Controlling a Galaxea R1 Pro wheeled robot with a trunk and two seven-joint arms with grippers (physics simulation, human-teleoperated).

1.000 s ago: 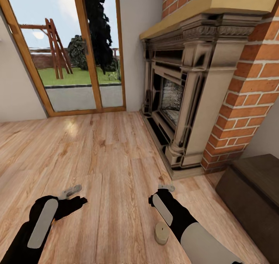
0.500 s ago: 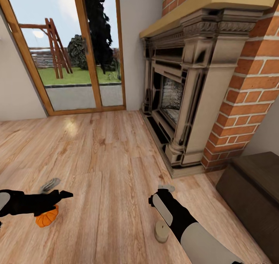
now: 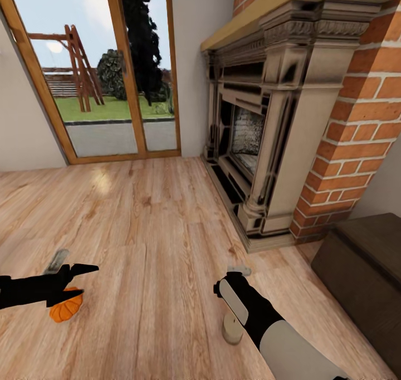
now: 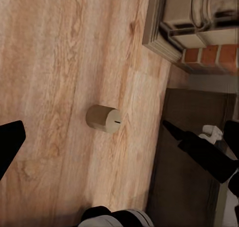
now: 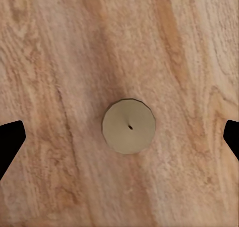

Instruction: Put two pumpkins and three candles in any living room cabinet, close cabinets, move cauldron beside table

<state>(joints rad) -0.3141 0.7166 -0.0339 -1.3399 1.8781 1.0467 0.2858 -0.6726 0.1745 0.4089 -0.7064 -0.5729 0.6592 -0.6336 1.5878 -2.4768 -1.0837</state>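
A small orange pumpkin (image 3: pixel 64 310) rests on the wood floor at the lower left. My left gripper (image 3: pixel 89 279) hangs just above it, turned sideways and open, its lower finger covering the pumpkin's top. In the left wrist view its black fingers (image 4: pixel 196 149) stand far apart with nothing between them. A short beige candle (image 3: pixel 232 331) stands upright on the floor under my right gripper (image 3: pixel 233 307). Seen from above, the candle (image 5: pixel 129 125) is centred between the open fingertips (image 5: pixel 10 142). The dark-brown cabinet (image 3: pixel 362 274) stands low at the right.
A stone fireplace (image 3: pixel 262 129) in a brick chimney rises at the right, its base reaching onto the floor. Glass patio doors (image 3: pixel 94 73) fill the back wall. The left wrist view looks across the candle (image 4: pixel 103 118) to the cabinet (image 4: pixel 189 187).
My left arm has swung out to the left and turned sideways, uncovering the pumpkin beneath it. The right arm has stayed over the candle. The view has drifted slightly.
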